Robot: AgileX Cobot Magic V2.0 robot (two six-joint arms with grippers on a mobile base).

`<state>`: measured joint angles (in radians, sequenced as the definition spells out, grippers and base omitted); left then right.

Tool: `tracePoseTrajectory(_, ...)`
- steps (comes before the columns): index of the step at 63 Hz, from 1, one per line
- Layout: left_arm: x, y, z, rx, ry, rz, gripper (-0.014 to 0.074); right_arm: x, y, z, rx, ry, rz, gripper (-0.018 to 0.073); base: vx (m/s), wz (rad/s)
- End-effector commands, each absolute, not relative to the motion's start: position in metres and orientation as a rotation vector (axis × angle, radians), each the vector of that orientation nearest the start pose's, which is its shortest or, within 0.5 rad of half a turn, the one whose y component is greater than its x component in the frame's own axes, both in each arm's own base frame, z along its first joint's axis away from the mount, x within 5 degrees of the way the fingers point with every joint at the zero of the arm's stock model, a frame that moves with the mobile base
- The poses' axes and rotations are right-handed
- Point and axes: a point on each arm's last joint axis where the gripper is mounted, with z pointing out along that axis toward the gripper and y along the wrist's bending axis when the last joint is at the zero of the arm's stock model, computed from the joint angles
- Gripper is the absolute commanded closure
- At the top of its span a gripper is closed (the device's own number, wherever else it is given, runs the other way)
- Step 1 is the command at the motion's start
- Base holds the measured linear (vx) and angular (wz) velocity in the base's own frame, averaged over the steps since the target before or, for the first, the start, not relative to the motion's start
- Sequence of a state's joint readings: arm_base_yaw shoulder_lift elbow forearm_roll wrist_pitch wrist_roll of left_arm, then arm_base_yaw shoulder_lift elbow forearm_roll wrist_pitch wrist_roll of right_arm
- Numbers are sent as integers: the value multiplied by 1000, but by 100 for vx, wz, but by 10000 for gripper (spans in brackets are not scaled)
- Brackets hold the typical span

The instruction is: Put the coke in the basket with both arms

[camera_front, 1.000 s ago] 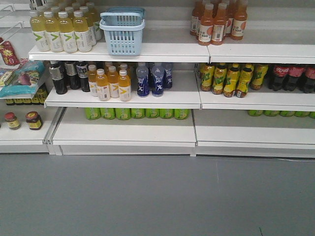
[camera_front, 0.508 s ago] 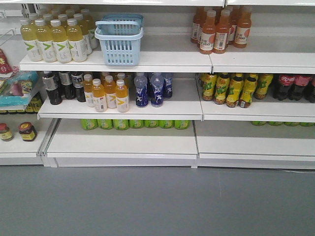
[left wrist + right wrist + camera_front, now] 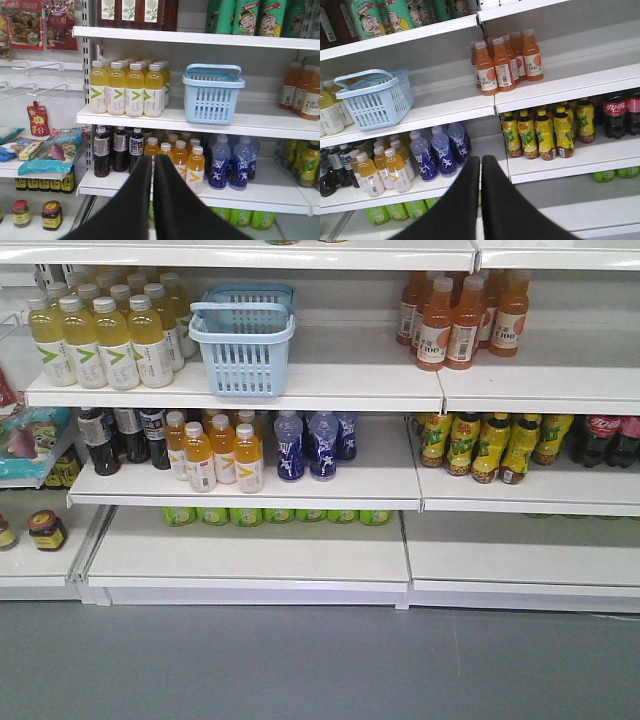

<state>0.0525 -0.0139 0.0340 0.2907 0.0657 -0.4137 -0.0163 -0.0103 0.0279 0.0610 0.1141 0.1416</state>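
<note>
Far right of the basket [image 3: 243,340] and one shelf lower, we see the coke [image 3: 603,435] only in part: the shelf [image 3: 540,400] above hides its caps, and the picture's edge cuts the last bottle. Two shelves below the basket, green drinks [image 3: 270,515] show as a thin strip.

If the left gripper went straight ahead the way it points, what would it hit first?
Probably the orange juice bottles on the middle shelf; the left gripper, jaws shut, points at that cluster. Depth is unclear from this view.

Basket [image 3: 243,332]: smooth lt-blue plastic
</note>
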Motion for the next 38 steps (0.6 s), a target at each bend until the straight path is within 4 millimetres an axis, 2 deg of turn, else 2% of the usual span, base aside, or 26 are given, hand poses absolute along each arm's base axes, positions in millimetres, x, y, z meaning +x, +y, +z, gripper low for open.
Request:
tracePoseTrajectory(1, 54, 3, 214, -135, 1448, -72, 602, 56, -1, 198, 159, 1533, 134, 564, 17, -3)
tracePoseTrajectory(38, 54, 3, 214, -135, 1448, -72, 602, 56, -1, 198, 159, 1533, 134, 564, 14, -3)
